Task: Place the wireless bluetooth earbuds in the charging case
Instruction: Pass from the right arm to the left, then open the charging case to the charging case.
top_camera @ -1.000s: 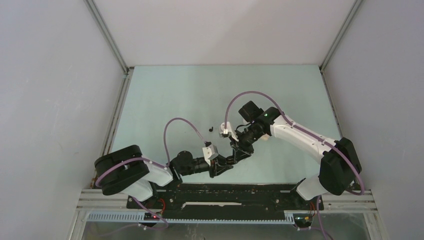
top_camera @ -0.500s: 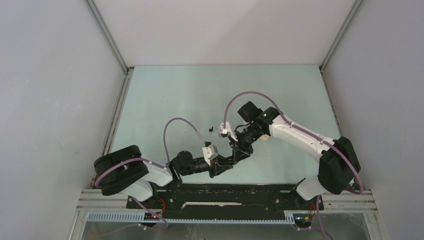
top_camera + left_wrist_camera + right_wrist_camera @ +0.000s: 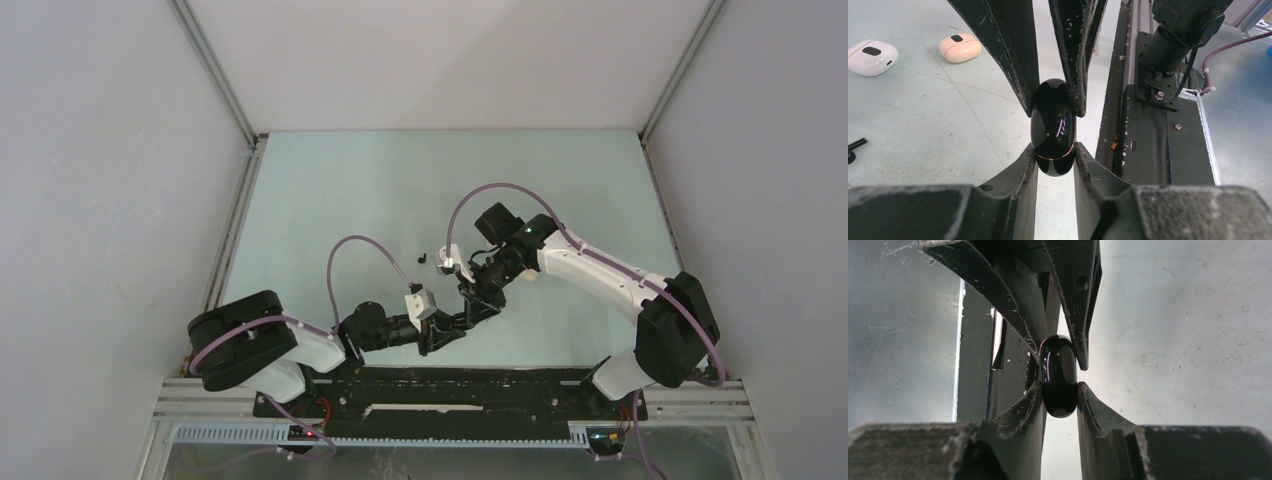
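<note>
– where the two arms meet low over the desk (image 3: 330, 200), what is caught between them?

– a glossy black charging case (image 3: 1052, 125), oval, with a thin seam line running round it near one end. it looks closed.

– which arm has it?

– both. the left hand (image 3: 1053, 159) pinches one end, its two fingers pressed against the sides. the right hand (image 3: 1059, 395) comes in from the opposite direction and pinches the other end the same way. the fingertips of the two hands nearly meet along the case.

– is it resting on the desk?

– in both wrist views it looks lifted off the surface, near the front edge, just beside the black base rail (image 3: 1148, 145). whether it is fully clear of the desk, i cannot tell.

– and the earbuds?

– one small black earbud (image 3: 421, 258) lies on the desk beyond the hands, apart from both. it sits outside the case.

– what else is lying there?

– a white case (image 3: 870, 57) and a beige case (image 3: 960, 47), both shut, each with a dark mark on top. they lie near each other on the desk, well apart from the black one.
</note>
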